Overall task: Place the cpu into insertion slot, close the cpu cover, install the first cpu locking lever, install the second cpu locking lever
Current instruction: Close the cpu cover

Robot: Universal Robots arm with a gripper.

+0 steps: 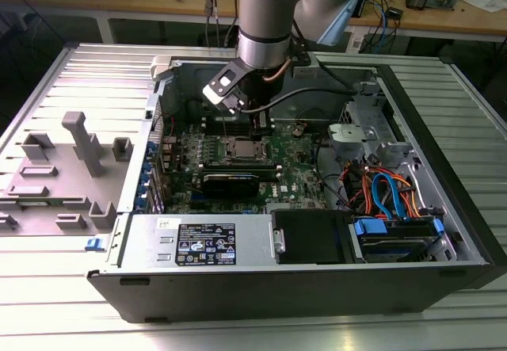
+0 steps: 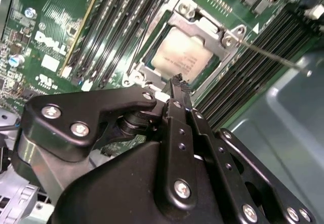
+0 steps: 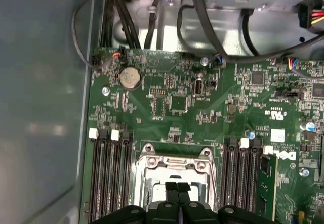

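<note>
In the exterior view the open computer case [image 1: 277,295] lies on the slatted worktop [image 1: 47,288]. Beyond its near power supply [image 1: 202,244], the green motherboard [image 1: 305,175] carries the insertion slot [image 1: 240,150]. In the second wrist view the cpu [image 2: 176,57] sits inside that slot, and the cpu cover [image 2: 210,29] appears to be folded down around it, so the work seems to have reached the locking levers. The gripper [image 2: 176,80] hovers just above the slot's edge with its fingers [image 2: 173,90] pressed together and holding nothing, which suits pushing rather than grasping. A thin lever rod [image 2: 273,57] stands out from the cover's corner over the black memory slots [image 2: 238,82], apparently unlatched. To do this step well, the closed tips should bear on the rod near its free end, sweep it down and inward under its catch, and stay clear of the cpu's bare top and the memory slots. The gripper's own body hides one side of the slot. The catch, the second lever, and whether the cover lies fully flat cannot be made out. Farther back, the arm [image 1: 265,18] hides the far part of the board.
</note>
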